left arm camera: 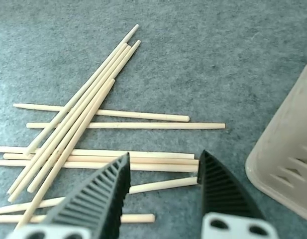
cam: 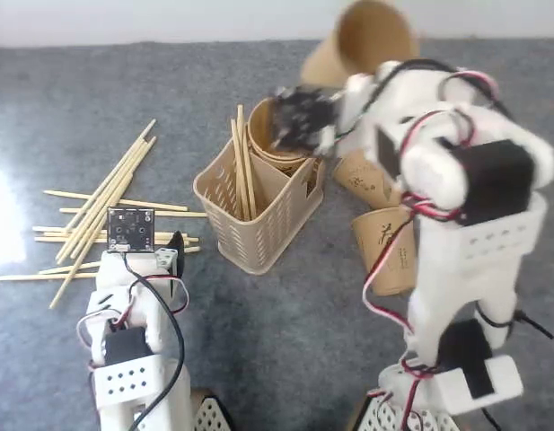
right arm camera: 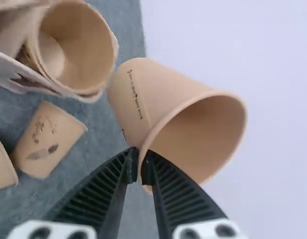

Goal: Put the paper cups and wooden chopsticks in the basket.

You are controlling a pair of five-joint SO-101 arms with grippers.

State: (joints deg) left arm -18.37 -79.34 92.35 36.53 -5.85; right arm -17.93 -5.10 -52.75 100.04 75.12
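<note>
High view, fixed overhead, looks steeply down, wide, with the basket (cam: 259,211) mid-frame. Left wrist view sits low and close over the loose chopsticks (left arm camera: 93,129) beside the basket, facing down — basket wall shared with the high view. Right wrist view hangs close on a paper cup (right arm camera: 178,119) just beyond the basket — nested cups (right arm camera: 68,50) in the basket shared too.

High view: the raised paper cup (cam: 368,40) is blurred, its rim meeting the picture's edge. The right arm (cam: 479,180) covers part of two fallen cups (cam: 389,238) (their print is illegible). Left wrist view: chopsticks (left arm camera: 68,134) and basket (left arm camera: 287,164) are cut off at the edges.
</note>
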